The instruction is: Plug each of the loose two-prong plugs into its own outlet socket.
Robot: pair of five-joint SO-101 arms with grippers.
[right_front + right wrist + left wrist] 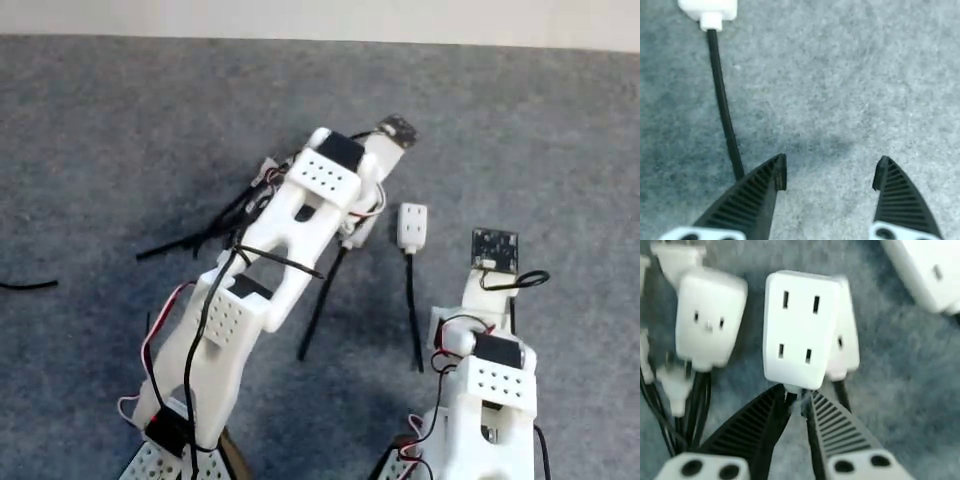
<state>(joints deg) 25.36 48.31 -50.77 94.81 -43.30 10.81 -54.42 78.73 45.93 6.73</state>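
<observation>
A white double outlet block (799, 330) with two pairs of slots stands just past my left gripper (800, 401), whose dark ribbed fingers are shut on the block's cord stub. Beside it lies a second white socket (709, 317) on black cords, and a white outlet block (844, 347) sits partly hidden behind the block. My left arm (320, 185) stretches over this cluster in the high view. My right gripper (830, 172) hangs open over bare carpet, next to a black cord (722, 100) that runs to a white outlet piece (707, 10), also seen as the white outlet piece (411, 225).
Grey carpet (540, 120) covers the whole work surface. Several black cords (200, 235) fan out on the left of the left arm, and two more cords lie between the arms. A white block (930, 270) sits at the left wrist view's far corner.
</observation>
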